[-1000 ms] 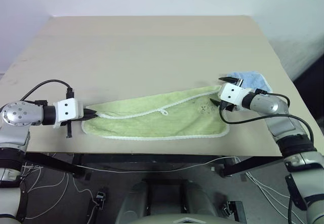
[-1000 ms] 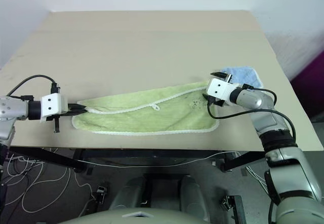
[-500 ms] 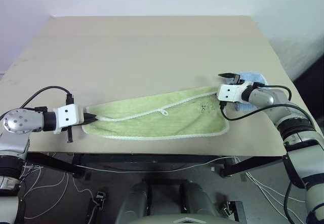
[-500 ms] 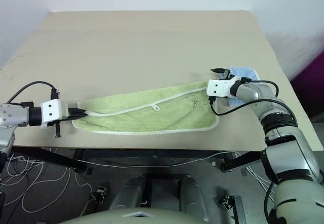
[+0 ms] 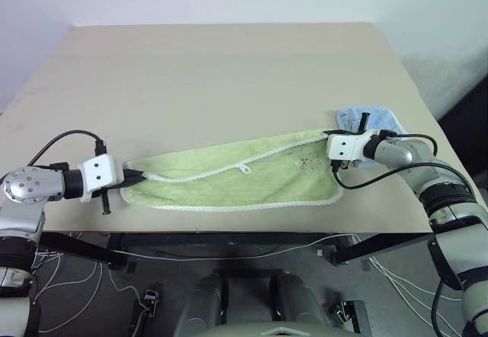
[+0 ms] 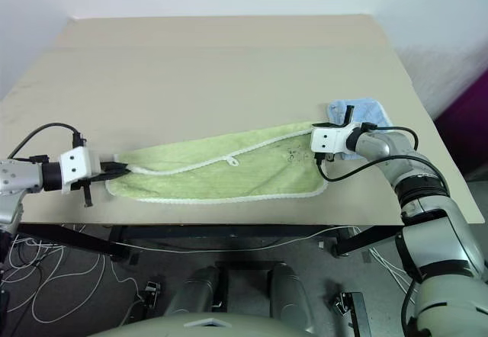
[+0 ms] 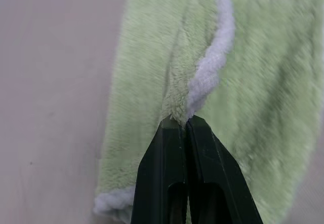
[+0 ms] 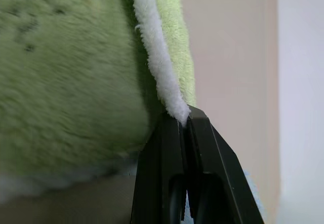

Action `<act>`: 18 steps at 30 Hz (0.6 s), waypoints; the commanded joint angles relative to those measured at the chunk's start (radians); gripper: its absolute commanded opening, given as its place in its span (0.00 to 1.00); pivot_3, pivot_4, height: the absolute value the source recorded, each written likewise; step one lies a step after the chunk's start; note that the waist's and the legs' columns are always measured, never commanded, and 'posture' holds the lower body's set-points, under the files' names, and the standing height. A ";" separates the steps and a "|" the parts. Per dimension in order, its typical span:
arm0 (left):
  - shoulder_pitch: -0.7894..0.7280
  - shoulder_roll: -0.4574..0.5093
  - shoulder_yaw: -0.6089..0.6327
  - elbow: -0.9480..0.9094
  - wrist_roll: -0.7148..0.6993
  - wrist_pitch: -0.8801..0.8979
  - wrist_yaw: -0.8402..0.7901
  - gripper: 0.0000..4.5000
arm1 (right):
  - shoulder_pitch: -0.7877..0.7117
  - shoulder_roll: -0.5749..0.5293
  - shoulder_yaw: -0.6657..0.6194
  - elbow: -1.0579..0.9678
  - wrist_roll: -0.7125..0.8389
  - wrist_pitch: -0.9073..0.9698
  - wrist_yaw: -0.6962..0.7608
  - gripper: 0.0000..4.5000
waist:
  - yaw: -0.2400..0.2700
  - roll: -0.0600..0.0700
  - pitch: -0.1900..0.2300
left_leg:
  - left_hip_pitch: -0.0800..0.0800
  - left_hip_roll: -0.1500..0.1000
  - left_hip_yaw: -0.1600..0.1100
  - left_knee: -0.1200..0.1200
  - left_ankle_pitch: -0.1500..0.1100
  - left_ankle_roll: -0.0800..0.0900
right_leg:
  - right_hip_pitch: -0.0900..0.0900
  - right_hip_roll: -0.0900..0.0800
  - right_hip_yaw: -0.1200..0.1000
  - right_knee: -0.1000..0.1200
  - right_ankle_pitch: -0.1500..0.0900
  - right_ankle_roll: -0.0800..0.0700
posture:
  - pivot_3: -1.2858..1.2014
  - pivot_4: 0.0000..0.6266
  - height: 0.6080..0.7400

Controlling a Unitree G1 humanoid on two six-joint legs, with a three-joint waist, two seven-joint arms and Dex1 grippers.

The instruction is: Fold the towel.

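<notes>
The light yellow-green towel (image 5: 236,177) lies stretched along the near edge of the tan table (image 5: 229,70), folded lengthwise. The left gripper (image 7: 185,125) is clamped on its white-edged left end, and the right gripper (image 8: 185,120) pinches its right corner, just beside a small light blue towel (image 5: 370,120).

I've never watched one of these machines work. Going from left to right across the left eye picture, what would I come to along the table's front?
Left gripper pinching the towel's end → the towel → right gripper pinching its other end → light blue towel.
</notes>
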 commanded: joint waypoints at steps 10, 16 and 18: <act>-0.516 -0.093 0.139 0.317 -0.016 0.155 0.277 0.00 | -0.312 -0.006 -0.178 0.043 0.228 0.102 0.176 0.00 | -0.008 0.000 0.001 | 0.000 0.000 0.000 0.000 0.000 0.000 | -0.001 0.000 0.000 0.000 0.000 0.000 | 0.52 0.24 1.00; -0.704 -0.073 0.153 0.457 0.010 0.110 0.324 0.00 | -0.430 -0.026 -0.216 0.094 0.287 0.106 0.254 0.00 | -0.008 0.000 0.001 | -0.002 -0.001 0.000 0.001 0.000 0.000 | -0.002 0.000 0.000 0.000 0.000 0.000 | 0.52 0.24 1.00; -0.711 -0.047 0.162 0.465 0.007 0.098 0.304 0.00 | -0.420 -0.044 -0.238 0.066 0.332 0.116 0.321 0.00 | -0.010 0.000 0.001 | -0.003 -0.001 0.000 0.000 0.000 0.000 | -0.002 -0.001 0.000 0.000 0.000 0.000 | 0.52 0.24 1.00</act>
